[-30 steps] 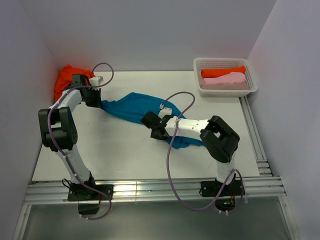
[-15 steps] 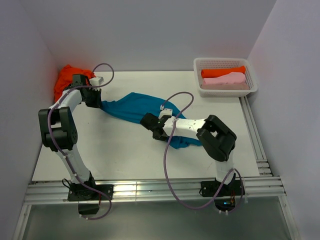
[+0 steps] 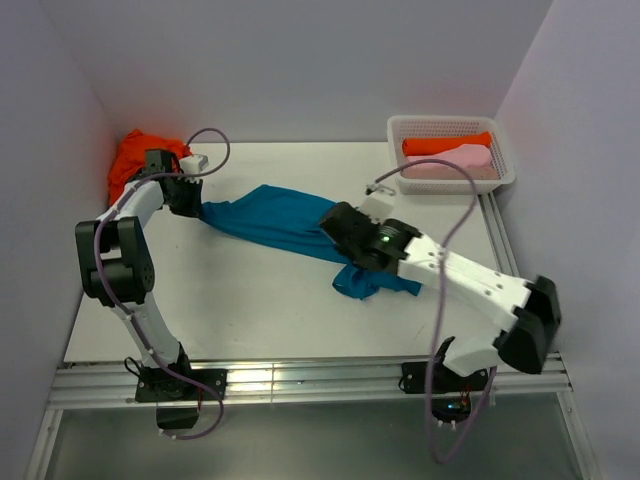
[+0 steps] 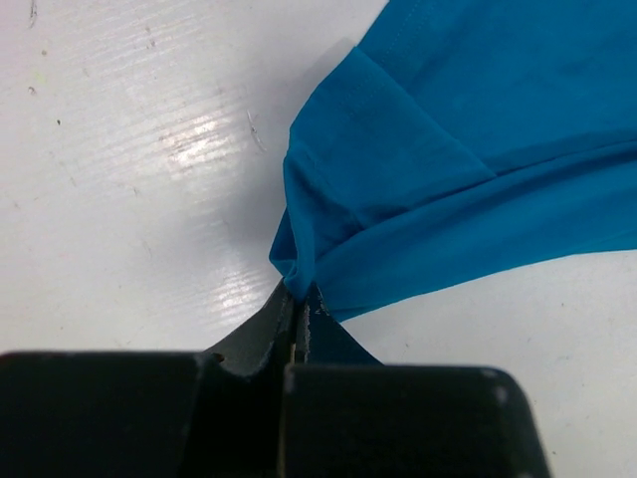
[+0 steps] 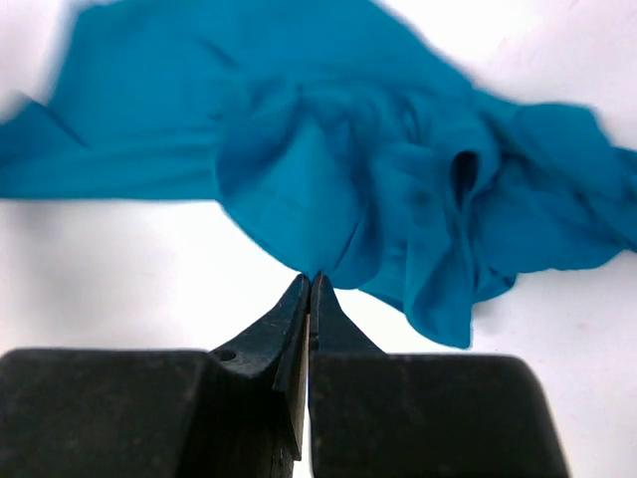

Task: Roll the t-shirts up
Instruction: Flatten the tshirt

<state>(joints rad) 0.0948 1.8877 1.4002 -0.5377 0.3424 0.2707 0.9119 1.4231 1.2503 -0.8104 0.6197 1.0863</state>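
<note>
I see the teal t-shirt stretched slantwise across the middle of the table, from the back left to a crumpled bunch towards the front right. My left gripper is pressed together on the shirt's left corner, just beside a folded hem. My right gripper is also closed, pinching a fold of the bunched cloth. Open white surface runs along the shirt's front edge and behind it. An orange t-shirt lies heaped in the back left corner, close to my left arm. The basket at back right holds a rolled orange shirt and a pink shirt, well apart from the teal one.
</note>
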